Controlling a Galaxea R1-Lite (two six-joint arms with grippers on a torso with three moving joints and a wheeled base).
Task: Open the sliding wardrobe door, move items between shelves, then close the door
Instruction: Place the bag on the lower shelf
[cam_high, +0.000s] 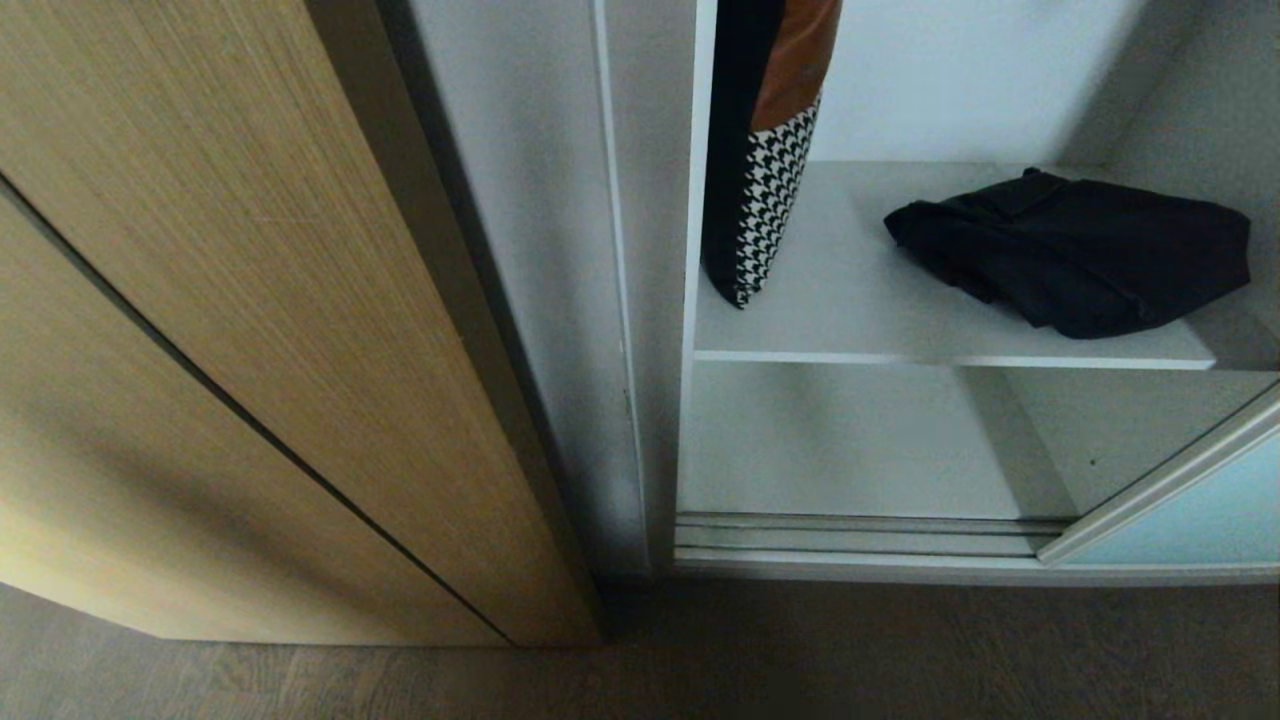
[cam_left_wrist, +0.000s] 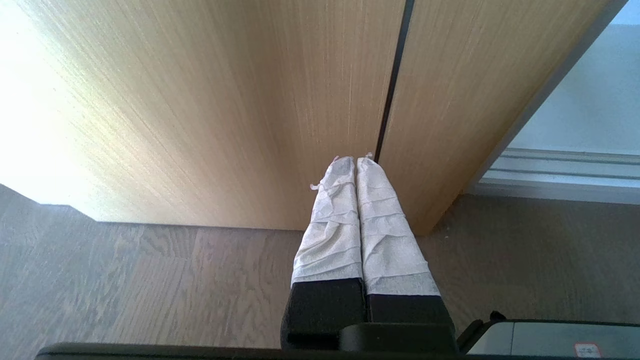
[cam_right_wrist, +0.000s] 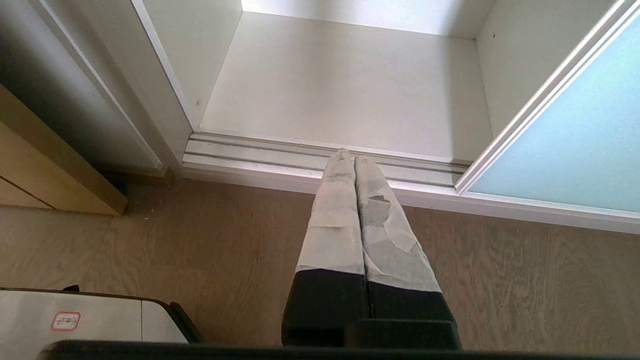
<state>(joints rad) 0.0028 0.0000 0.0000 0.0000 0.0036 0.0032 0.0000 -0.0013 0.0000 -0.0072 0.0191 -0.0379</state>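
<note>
The pale aqua sliding wardrobe door (cam_high: 1200, 520) (cam_right_wrist: 575, 135) stands slid to the right, leaving the white wardrobe open. A crumpled black fabric item (cam_high: 1075, 255) lies on the right half of a white shelf (cam_high: 850, 300). Below that shelf the wardrobe's white bottom board (cam_high: 830, 440) (cam_right_wrist: 345, 85) lies bare. Neither arm shows in the head view. My left gripper (cam_left_wrist: 355, 159) is shut and empty, hanging low over the floor in front of the wood-grain door (cam_left_wrist: 250, 100). My right gripper (cam_right_wrist: 348, 154) is also shut and empty, low over the floor before the door track (cam_right_wrist: 260, 155).
A brown-and-houndstooth cushion (cam_high: 765, 150) stands upright at the shelf's left end. A light wood-grain door with a dark groove (cam_high: 220, 350) fills the left. A silver sliding track (cam_high: 860, 535) runs along the wardrobe's base. Grey-brown wood floor (cam_high: 700, 660) lies in front. My base's corner (cam_right_wrist: 75, 315) shows.
</note>
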